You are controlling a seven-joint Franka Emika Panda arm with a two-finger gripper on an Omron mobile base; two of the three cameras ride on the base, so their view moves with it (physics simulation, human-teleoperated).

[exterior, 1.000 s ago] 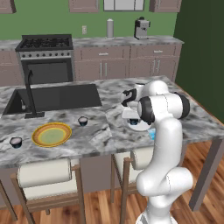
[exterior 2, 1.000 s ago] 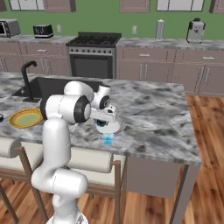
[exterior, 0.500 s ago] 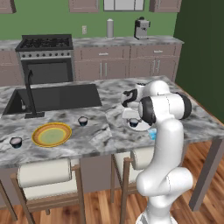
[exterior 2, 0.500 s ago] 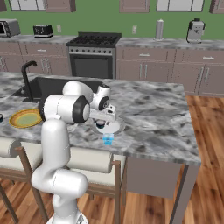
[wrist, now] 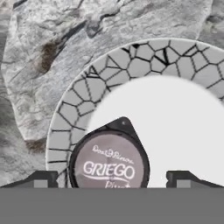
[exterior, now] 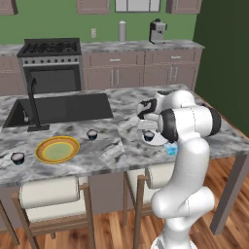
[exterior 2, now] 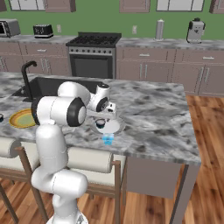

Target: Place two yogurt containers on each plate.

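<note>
Spanning the green-walled kitchen, the marbled counter (exterior: 112, 151) bears, seemingly, a spread pincer's (wrist: 109, 179) plate (wrist: 175, 113).

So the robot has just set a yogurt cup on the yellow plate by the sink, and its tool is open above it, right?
Not quite: the yogurt cup under the open tool sits on the white-grey plate, not the yellow plate. The hand view shows the cup on the pale plate's patterned rim; in the left base view the yellow plate lies by the sink, with nothing on it.
</note>
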